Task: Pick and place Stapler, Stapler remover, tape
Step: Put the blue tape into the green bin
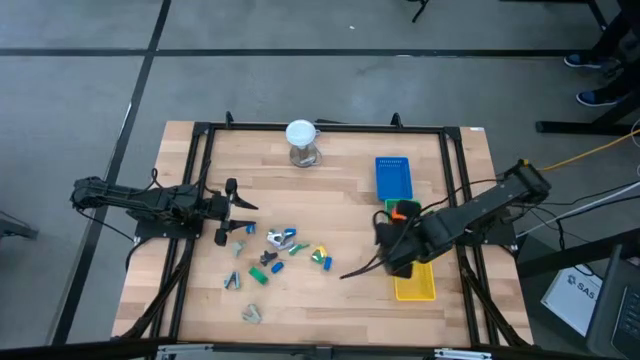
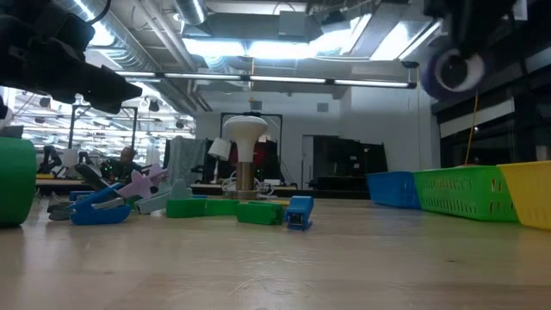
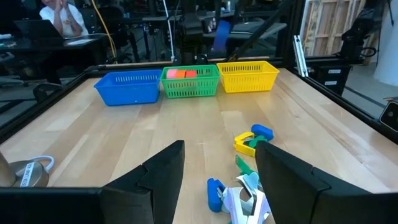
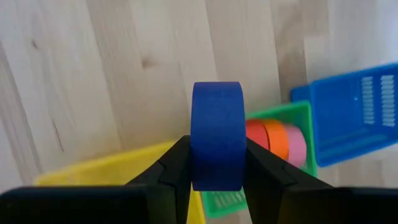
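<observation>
Placing step: right gripper [image 4: 217,163] carries a blue tape roll [image 4: 217,134] above the green basket [image 4: 298,115].
Jaws clamped on the roll; next, centre over that basket's tape rolls [image 4: 273,140] and release (left gripper [image 3: 217,180] gapes, idle, near the strewn pieces).

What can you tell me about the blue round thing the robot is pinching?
It is a blue tape roll, matte and smooth, seen edge-on, so it looks like a tall rounded band. The right gripper is shut on it, one dark finger pressing each flat side. It hangs in the air above the baskets, over the green basket holding red, orange and pink rolls. Nothing else touches it.
</observation>
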`<state>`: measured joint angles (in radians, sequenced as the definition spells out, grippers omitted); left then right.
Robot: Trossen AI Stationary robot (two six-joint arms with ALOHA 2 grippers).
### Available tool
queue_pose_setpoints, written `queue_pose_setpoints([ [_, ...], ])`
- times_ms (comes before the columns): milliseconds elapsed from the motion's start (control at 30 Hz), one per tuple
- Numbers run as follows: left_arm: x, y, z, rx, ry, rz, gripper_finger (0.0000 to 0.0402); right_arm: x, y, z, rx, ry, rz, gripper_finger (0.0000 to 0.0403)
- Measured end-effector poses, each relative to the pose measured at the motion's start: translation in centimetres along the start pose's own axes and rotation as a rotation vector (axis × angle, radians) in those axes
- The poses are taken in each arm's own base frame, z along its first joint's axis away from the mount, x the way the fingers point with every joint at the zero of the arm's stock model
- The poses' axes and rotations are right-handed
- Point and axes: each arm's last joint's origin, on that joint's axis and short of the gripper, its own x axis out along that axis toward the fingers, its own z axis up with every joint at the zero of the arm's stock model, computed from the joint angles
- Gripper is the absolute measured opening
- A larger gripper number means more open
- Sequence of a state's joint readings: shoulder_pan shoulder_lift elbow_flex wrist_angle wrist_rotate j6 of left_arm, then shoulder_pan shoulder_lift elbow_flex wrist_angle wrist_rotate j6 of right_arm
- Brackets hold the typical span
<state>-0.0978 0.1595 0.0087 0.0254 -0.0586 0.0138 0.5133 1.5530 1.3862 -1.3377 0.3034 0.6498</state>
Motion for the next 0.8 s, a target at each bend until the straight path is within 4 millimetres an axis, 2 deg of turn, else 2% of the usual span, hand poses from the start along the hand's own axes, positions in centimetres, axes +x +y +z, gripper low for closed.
queue_pose_setpoints([
  [133,0.0,0.0,0.0,0.0,0.0,0.0,0.0196,1.0,-1.4,-2.5,0.005,-0.003,0.024,0.0111],
  [367,0.0,0.0,0.0,0.0,0.0,0.0,0.0196,3.5,-2.9,-5.7,-0.006,-0.052,0.062,0.0111],
  [567,0.0,0.0,0.0,0.0,0.0,0.0,0.0196,5.8,-3.3,-7.1,-0.036,-0.101,0.092,0.0112],
  [800,0.0,0.0,0.0,0.0,0.0,0.0,0.0196,8.0,-3.7,-7.6,-0.072,-0.119,0.091,0.0113],
])
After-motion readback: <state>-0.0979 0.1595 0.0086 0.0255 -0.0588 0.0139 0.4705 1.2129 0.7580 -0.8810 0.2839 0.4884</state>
